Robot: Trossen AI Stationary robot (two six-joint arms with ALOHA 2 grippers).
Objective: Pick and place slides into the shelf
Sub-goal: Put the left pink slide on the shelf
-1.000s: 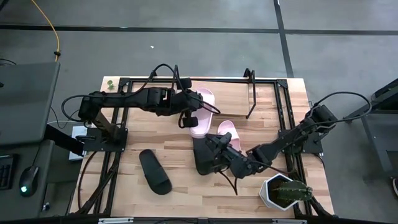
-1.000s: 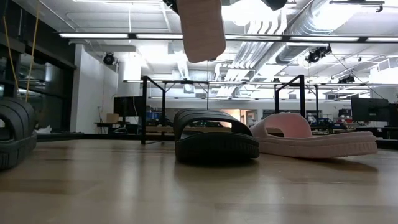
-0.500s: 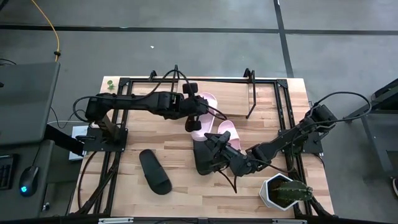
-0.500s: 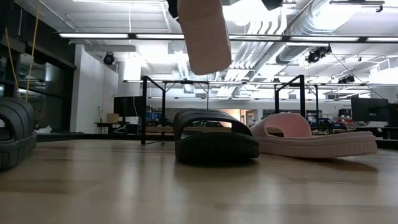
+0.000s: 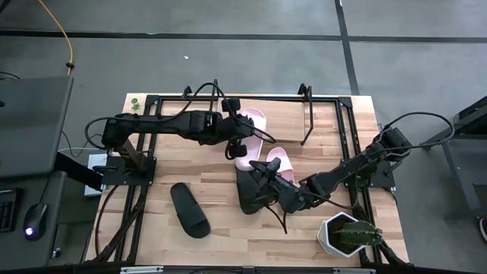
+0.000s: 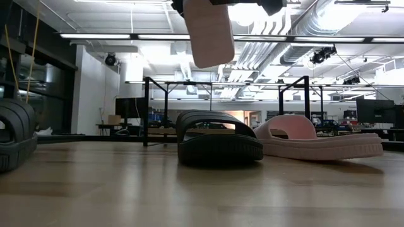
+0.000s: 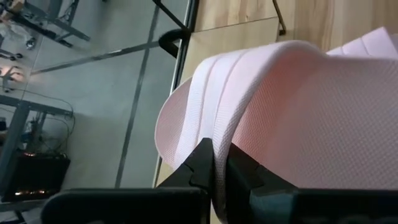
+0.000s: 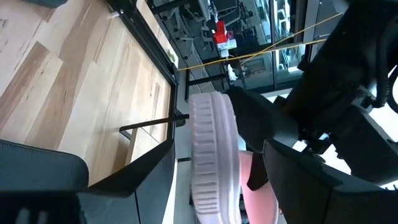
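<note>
Only the left wrist view shows the grip itself: the left gripper has its two dark fingers pinched on the wide strap of a light pink slide, one finger on either side of the strap's edge. The low view adds that this slide hangs clear above the table, sole facing the camera and one end pointing down, which the high view cannot tell. From above, the left arm reaches from the table's left side toward the far middle, its gripper over the held slide, near the shelf at the far edge, whose black wire frame stands on the wood. The right arm stretches low from the right side toward the centre, its gripper over a black slide that lies just beside the second pink slide; its fingers are spread, not closed on that slide. The low view shows both resting flat, black and pink. Another black slide lies apart toward the near left, and a potted cactus stands at the near right corner
</note>
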